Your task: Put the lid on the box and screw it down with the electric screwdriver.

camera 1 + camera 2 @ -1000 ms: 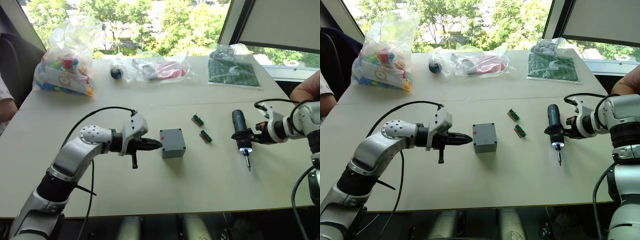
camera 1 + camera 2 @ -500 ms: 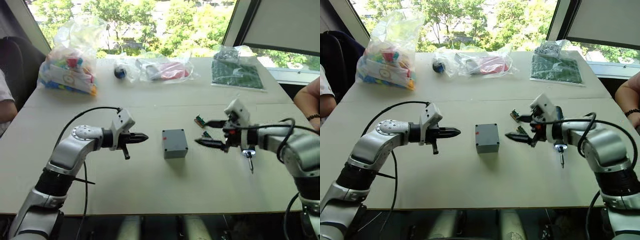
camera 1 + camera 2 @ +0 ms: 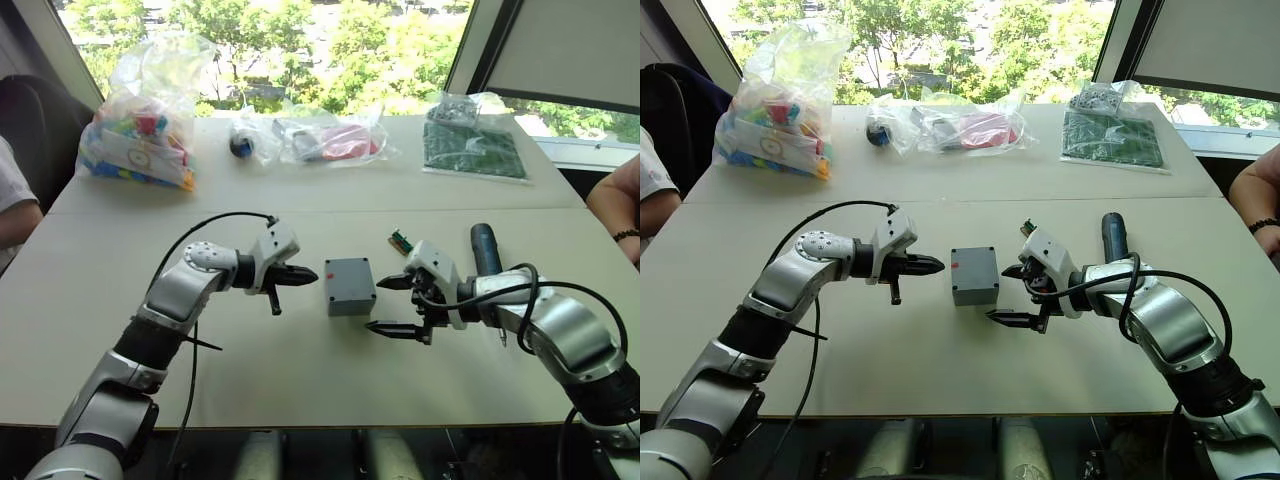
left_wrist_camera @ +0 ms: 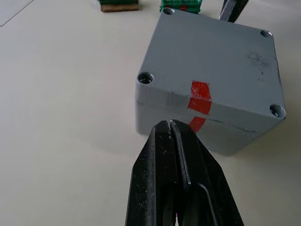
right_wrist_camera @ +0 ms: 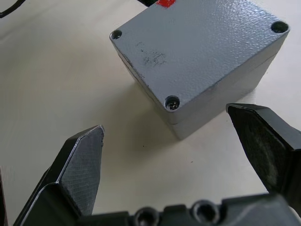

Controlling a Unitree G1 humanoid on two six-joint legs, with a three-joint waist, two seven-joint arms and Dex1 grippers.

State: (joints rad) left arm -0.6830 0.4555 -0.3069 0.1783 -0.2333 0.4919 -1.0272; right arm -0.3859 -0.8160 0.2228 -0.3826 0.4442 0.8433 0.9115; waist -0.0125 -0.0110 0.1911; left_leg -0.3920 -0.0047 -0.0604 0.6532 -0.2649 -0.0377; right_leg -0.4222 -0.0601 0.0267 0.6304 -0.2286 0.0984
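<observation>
The grey box point(image 3: 348, 292) stands mid-table with the lid point(image 4: 216, 61) seated on top, a red mark crossing both on the side facing my left gripper. My left gripper point(image 3: 310, 277) is shut and empty, its tip just short of that side point(image 4: 225, 139). On the opposite side my right gripper point(image 3: 388, 305) is open, one finger near the box's corner and the other point(image 5: 82, 160) lower on the table, with nothing held. The electric screwdriver point(image 3: 485, 250) lies on the table behind my right forearm.
A small green terminal block point(image 3: 399, 240) lies just behind the right gripper. Along the back are a bag of coloured parts point(image 3: 135, 130), a clear bag with red items point(image 3: 330, 140) and a green board point(image 3: 475, 145). A person's arm point(image 3: 615, 200) shows at the right edge.
My right gripper moved away from the electric screwdriver, which still lies on the table, moved left to the box and stayed wide open. My left gripper pulled back, then returned close to the box.
</observation>
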